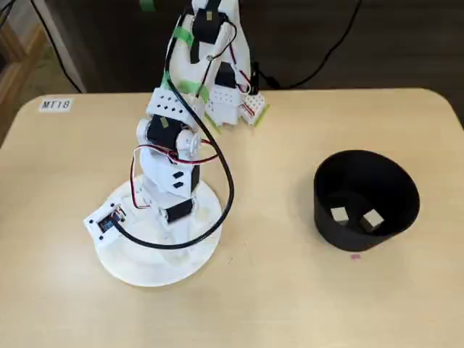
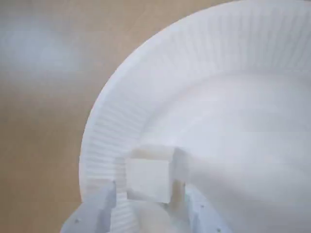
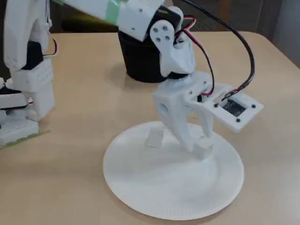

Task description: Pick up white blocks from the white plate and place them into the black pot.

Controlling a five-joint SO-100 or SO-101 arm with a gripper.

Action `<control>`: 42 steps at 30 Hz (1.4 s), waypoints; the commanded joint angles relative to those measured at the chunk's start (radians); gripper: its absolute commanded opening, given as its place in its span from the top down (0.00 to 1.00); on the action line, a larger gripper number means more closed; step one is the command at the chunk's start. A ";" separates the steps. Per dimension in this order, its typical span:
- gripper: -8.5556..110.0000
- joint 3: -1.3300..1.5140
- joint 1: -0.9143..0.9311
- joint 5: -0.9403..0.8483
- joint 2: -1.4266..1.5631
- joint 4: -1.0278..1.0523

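The white plate point(image 1: 145, 264) lies at the lower left of a fixed view, under my arm. My gripper point(image 3: 200, 140) reaches down onto the plate point(image 3: 164, 187), with its jaws either side of one white block point(image 3: 204, 149). In the wrist view the block point(image 2: 148, 177) sits between the fingers on the plate's ribbed rim point(image 2: 102, 145), with a thin gap on either side. A second block point(image 3: 153, 137) lies on the plate behind the gripper. The black pot point(image 1: 406, 188) stands to the right and holds two blocks point(image 1: 338, 214) point(image 1: 373, 219).
The arm's base point(image 1: 232, 101) stands at the back of the beige table. A label reading MT18 point(image 1: 56, 104) is stuck at the far left corner. A small pink mark point(image 1: 355, 256) lies just in front of the pot. In the side fixed view the pot point(image 3: 138, 63) stands behind the arm.
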 commanded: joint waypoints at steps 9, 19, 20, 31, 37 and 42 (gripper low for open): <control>0.80 -0.132 0.012 -0.003 -0.077 0.003; 0.95 -0.241 0.005 0.035 -0.146 0.043; 0.95 -0.241 0.003 0.041 -0.146 0.046; 0.95 -0.236 -0.229 0.437 0.163 -0.038; 0.95 -0.230 -0.515 0.666 0.414 -0.009; 0.95 -0.229 -0.756 0.805 0.491 0.146</control>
